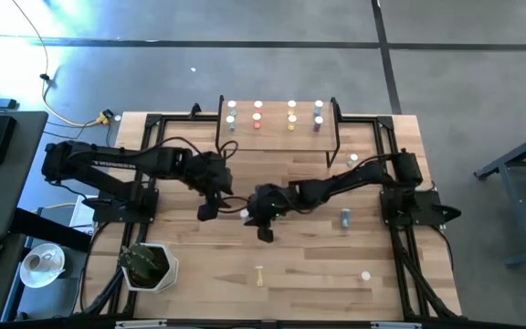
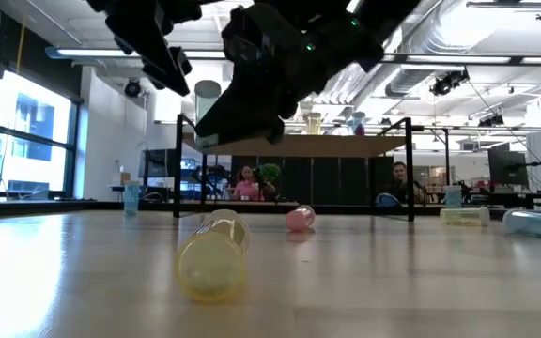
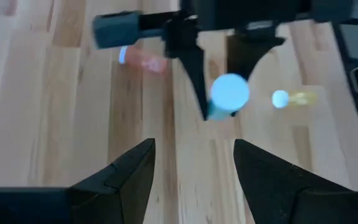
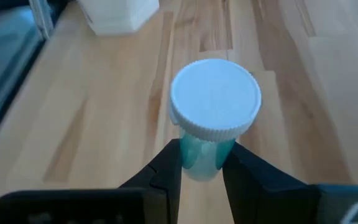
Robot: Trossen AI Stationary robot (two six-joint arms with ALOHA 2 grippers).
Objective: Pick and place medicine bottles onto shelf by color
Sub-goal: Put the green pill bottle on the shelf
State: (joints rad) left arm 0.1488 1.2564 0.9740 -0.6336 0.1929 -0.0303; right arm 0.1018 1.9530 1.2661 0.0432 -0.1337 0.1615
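Wooden worktop [image 4: 104, 112] below; right tool [image 4: 202, 163] pinches a light, slick teal bottle [image 4: 201, 155] under its cap; left tool [image 3: 191, 168] spread.

grey concrete floor [image 1: 245, 64] — bright windows [image 2: 26, 141], ceiling ducts [image 2: 458, 38] beyond.

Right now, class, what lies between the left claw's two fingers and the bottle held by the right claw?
Only bare tabletop. The left wrist view shows the open left claw facing the white-capped green bottle in the right claw, with nothing between.
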